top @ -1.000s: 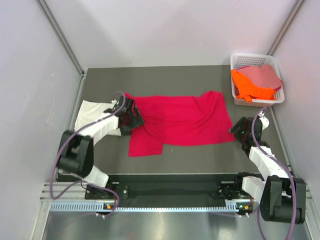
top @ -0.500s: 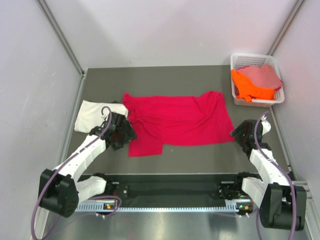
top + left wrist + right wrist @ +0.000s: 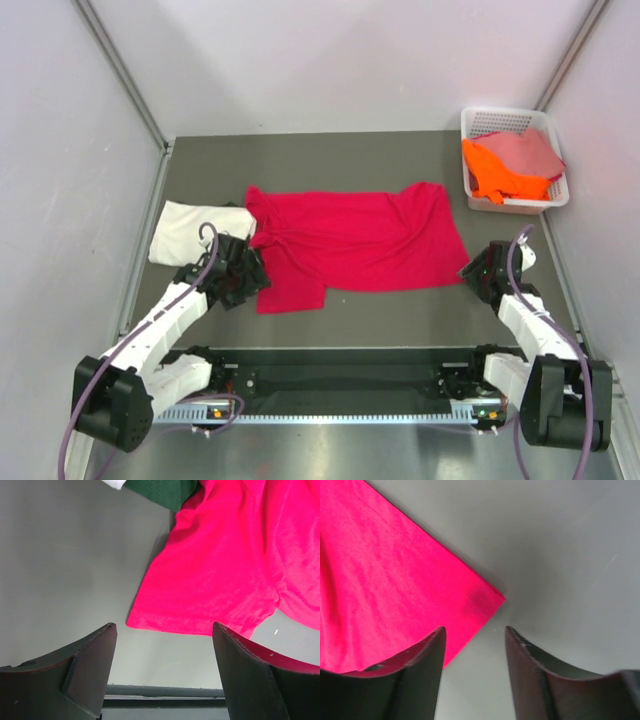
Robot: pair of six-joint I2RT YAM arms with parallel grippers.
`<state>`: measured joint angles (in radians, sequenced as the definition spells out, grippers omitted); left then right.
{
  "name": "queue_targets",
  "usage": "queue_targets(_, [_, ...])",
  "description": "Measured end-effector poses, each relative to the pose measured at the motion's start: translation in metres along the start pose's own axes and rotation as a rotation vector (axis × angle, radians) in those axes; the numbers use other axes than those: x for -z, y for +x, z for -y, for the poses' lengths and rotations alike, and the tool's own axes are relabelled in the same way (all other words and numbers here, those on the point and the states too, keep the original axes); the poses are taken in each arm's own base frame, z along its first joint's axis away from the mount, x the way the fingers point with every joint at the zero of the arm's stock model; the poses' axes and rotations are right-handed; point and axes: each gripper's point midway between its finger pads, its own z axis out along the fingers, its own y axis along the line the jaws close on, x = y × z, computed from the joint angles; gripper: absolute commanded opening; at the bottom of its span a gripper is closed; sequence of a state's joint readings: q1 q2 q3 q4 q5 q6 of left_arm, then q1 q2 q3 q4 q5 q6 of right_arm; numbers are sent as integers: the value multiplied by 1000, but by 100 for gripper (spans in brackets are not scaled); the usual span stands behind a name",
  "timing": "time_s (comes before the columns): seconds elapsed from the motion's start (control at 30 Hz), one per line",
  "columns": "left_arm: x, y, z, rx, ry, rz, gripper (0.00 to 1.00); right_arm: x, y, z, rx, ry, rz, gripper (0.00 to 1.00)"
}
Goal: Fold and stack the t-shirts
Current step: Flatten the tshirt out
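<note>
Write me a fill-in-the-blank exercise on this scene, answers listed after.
The spread-out t-shirt on the table is ____ in colour.
The basket holds an orange t-shirt and a ____ one.
The left gripper stands ____ and the right gripper is closing, both holding nothing.
In the top view, the cream t-shirt lies to the ____ of the spread-out one.
Missing words: red; pink; open; left.

white lattice basket at the far right corner of the dark grey table
</note>
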<state>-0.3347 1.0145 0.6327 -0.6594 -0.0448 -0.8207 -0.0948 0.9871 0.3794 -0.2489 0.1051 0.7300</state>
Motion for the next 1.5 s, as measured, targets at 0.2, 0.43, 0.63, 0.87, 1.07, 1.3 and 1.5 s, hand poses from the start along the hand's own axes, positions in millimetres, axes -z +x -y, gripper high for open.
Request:
queue_targets(0.2, [0,4,-3,3,-4,-10,81,-10,2,-1,-19,9,-13,45])
queue_targets(0.43, [3,5,-5,4,-8,-12,81,-21,-11,-7,-22,37,0,48])
queue_targets(0.63, [5,8,-8,5,-18,-23,81,-23,-16,-3,-23,68,25,49])
queue_targets(0.87, [5,10,-10,8,-25,-30,81,-25,-15,0,-25,85,22,25])
queue_targets(1.07, [6,11,-9,13,-23,-36,80,-30,-15,-2,-28,79,20,0])
queue_targets(1.3, [6,16,-9,19,-20,-55,80,-26,-15,0,-14,86,15,0])
queue_targets(1.5, [1,27,-18,29,-38,-89,80,-21,-21,-4,1,62,41,0])
